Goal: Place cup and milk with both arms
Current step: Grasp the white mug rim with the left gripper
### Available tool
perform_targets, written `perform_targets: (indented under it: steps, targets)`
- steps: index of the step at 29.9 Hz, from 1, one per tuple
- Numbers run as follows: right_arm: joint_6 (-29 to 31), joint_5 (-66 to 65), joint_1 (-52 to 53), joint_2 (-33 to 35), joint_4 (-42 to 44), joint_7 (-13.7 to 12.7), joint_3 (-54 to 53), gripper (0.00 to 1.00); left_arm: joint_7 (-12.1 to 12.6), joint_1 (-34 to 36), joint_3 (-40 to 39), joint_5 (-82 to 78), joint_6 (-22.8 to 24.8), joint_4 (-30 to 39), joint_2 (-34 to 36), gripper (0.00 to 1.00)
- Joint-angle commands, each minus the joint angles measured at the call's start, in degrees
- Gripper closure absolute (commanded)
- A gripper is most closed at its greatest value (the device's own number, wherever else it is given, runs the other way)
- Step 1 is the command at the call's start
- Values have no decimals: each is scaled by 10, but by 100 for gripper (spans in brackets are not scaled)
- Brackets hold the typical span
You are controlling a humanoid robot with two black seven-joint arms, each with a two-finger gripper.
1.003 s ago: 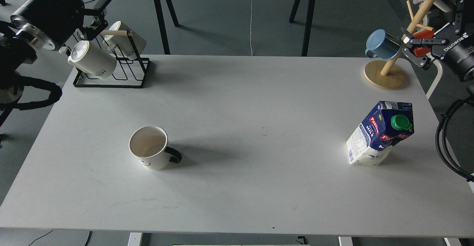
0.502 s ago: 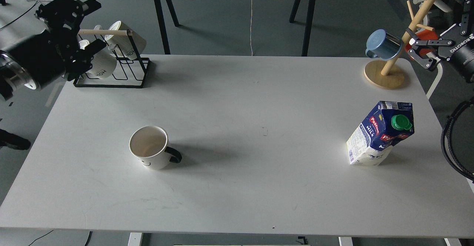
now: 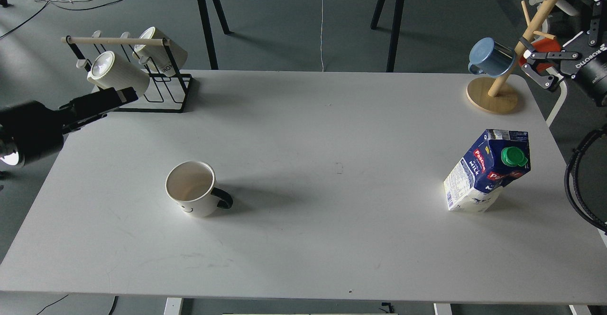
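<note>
The cup (image 3: 191,189), a white mug with a black handle to its right and a small smiley face, stands upright on the left middle of the white table (image 3: 303,130). The milk (image 3: 488,170), a blue and white carton with a green cap, stands near the right edge. My left gripper (image 3: 124,97) reaches in over the table's left edge, just in front of the mug rack, far up-left of the cup; it is seen side-on, so its fingers cannot be told apart. My right gripper (image 3: 530,67) is open and empty beside the mug tree, above the milk.
A black wire rack (image 3: 156,99) with two white mugs (image 3: 118,74) stands at the back left corner. A wooden mug tree (image 3: 493,97) holding a blue mug (image 3: 491,58) and an orange mug (image 3: 544,45) stands at the back right corner.
My left arm has swung down from above the mug rack and now points over the table's left edge. The right gripper has barely moved. Cup and milk have not moved.
</note>
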State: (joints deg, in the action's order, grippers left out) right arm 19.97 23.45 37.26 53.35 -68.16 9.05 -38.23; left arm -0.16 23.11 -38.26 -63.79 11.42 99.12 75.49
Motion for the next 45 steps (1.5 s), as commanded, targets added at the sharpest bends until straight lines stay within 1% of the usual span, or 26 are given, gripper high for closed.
perform_targets:
  steps: [1, 8, 14, 17, 21, 27, 31, 33, 34, 36, 43, 45]
  targets:
    - [-4, -5, 0, -4, 1, 1, 0, 2, 1, -1, 32, -102, -8, 0, -17, 0]
    - [-5, -36, 1, -18, 1, 3, -1, 2, 11, -4, 42, -216, -12, -4, -78, 0]
    - [-21, -37, 3, -25, -1, 3, -1, 2, 31, -3, 57, -310, -13, -13, -130, 0]
    - [-24, -38, 4, -27, -2, 2, -1, 2, 39, -5, 60, -340, -13, -30, -148, 0]
    - [-25, -38, 4, -27, -2, 2, -1, 2, 41, -5, 70, -364, -13, -55, -172, 1]
    - [-28, -38, 4, -28, -1, 2, -1, 2, 47, -7, 95, -377, -16, -86, -186, 2]
    - [-29, -38, 2, -29, -1, 3, -1, 2, 47, -7, 97, -404, -24, -110, -205, 4]
    - [-29, -38, 3, -30, -1, 3, 0, 2, 48, -7, 100, -405, -23, -111, -206, 5]
    - [-29, -39, 3, -31, -1, 3, 0, 2, 49, -7, 104, -405, -23, -111, -206, 7]
    - [-29, -39, 2, -31, 0, 2, 1, 2, 54, -7, 107, -406, -23, -111, -206, 14]
    - [-29, -39, 1, -31, 0, 3, 2, 2, 59, -5, 109, -409, -21, -111, -204, 47]
    - [-30, -39, 0, -31, 0, 3, 2, 2, 59, -5, 111, -418, -20, -111, -203, 54]
